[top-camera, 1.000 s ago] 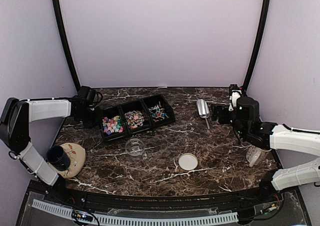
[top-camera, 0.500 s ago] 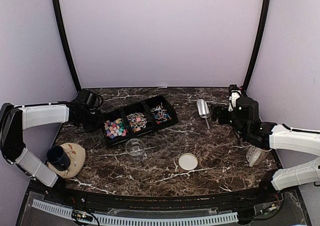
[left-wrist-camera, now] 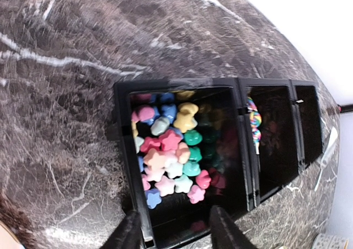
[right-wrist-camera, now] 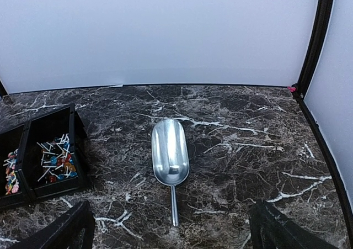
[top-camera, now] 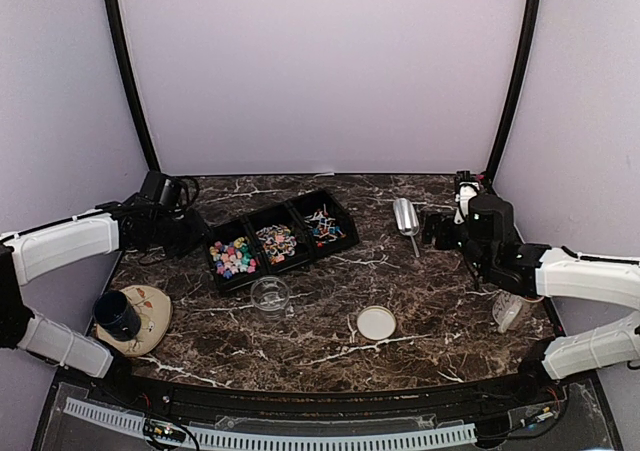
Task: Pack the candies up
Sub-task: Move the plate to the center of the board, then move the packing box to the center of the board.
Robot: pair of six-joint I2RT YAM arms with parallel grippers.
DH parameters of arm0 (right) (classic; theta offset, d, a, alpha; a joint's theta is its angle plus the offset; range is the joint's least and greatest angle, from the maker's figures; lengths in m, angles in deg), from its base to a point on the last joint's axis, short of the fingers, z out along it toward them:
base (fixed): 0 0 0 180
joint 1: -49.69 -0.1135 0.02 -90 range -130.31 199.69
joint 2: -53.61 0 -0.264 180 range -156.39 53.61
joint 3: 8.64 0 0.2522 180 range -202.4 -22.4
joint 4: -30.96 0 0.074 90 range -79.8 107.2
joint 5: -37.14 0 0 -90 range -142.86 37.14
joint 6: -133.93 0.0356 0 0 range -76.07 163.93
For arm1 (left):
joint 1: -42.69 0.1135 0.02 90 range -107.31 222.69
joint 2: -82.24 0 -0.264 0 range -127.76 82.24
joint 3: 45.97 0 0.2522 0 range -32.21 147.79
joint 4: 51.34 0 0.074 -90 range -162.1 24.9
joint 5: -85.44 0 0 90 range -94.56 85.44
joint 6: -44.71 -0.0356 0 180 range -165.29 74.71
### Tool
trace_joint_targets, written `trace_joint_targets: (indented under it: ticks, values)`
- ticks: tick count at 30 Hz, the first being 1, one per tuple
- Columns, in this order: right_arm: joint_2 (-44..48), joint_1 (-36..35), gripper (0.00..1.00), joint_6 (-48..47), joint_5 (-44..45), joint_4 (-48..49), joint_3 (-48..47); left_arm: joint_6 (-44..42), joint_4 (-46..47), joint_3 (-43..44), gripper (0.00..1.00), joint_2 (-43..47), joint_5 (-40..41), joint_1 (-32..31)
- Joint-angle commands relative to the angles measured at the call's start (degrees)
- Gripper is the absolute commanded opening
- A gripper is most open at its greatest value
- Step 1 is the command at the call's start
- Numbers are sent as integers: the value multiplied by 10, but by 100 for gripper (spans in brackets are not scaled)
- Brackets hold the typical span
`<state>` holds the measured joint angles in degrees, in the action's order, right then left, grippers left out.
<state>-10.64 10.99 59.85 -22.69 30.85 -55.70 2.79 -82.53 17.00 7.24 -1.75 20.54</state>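
Packing looks unstarted: at 5 o'clock the lid lies off, and the clear jar at 7 o'clock seems empty. The candies sit in the tray at 10 o'clock, sorted by compartment. Left pincer part-spread astride its end wall; right pincer spread wide, empty, before the scoop at 2 o'clock

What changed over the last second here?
The left fingers nudged the black tray of candies slightly rightward, then opened, letting go of its end wall. The right fingers, scoop, clear cup, lid and saucer stayed put.
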Motion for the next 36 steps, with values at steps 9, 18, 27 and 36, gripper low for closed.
trace_joint_targets:
  ticks: [9, 18, 27, 36]
  values:
    - [-55, -4, 98, -23, -3, 4, -27, -116, -7, 23, 73, 12, -72, -68]
    - [-54, -4, 98, -32, -4, 18, -21, -158, 5, 34, 99, -18, -94, -117]
    - [-50, -4, 98, -33, 0, 16, -19, -178, -21, 61, 99, -64, -88, -186]
    - [-37, -4, 98, -31, 4, 14, -16, -179, -63, 79, 99, -92, -68, -203]
